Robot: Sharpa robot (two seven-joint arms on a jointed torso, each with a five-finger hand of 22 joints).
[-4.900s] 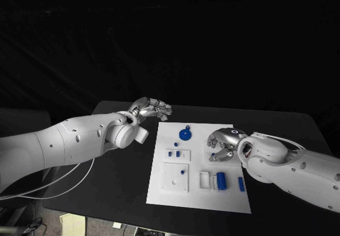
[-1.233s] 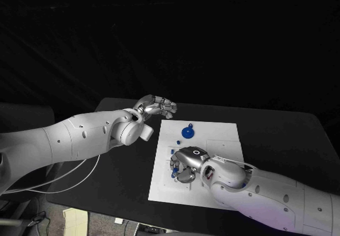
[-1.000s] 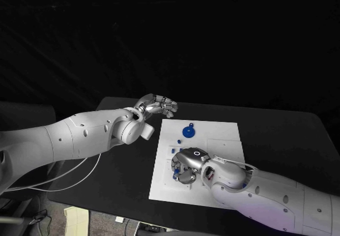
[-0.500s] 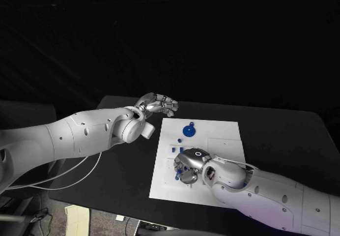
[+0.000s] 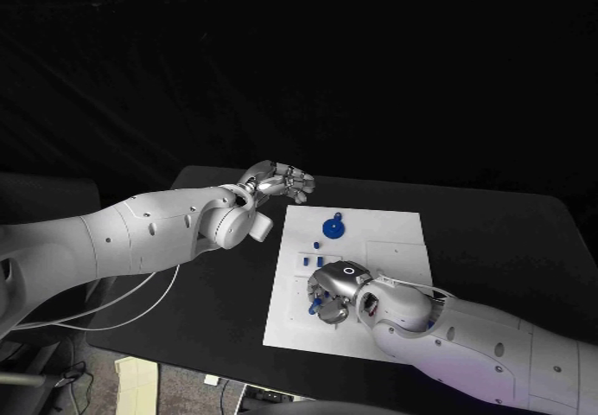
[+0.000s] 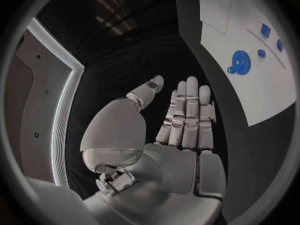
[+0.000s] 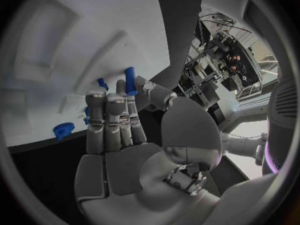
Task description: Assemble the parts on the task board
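The white board (image 5: 374, 238) lies in the middle of the black table (image 5: 499, 233). The right hand (image 5: 333, 291) is over the board's near left part, fingers bent down toward it. In the right wrist view the right hand (image 7: 122, 130) pinches a small blue peg (image 7: 130, 80) between thumb and a fingertip, with the other fingers straight and close together over the white board (image 7: 81, 45). A blue disc (image 5: 332, 227) lies on the far part of the board, well apart from the right hand, and small blue pieces (image 5: 312, 258) sit between the disc and that hand. The left hand (image 5: 282, 181) hovers above the table just beyond the board's far left corner. In the left wrist view its fingers (image 6: 187, 110) are straight and side by side, thumb apart, holding nothing, with the disc (image 6: 239, 63) on the board beyond them.
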